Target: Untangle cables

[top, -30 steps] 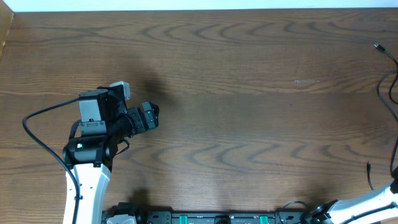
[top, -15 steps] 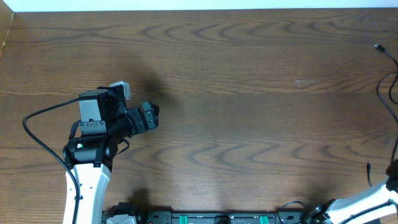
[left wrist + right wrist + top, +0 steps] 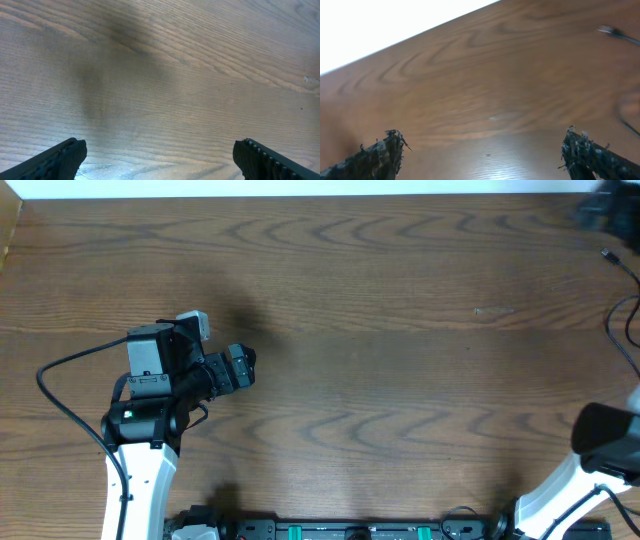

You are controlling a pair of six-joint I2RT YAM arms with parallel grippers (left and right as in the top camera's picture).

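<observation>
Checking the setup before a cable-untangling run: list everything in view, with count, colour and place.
table: one, brown wood, under everything
cables: count unclear, thin, black, far right edge, running out of frame
cable plug: one, pale tip, upper right of the right wrist view
base rail: one, black with green parts, near edge, middle
left arm: one, white and black, left side
right arm: one, white and black, blurred, lower right corner
left hand: one, black fingers, open, above the table
right hand: one, black fingers, open, above the table
</observation>
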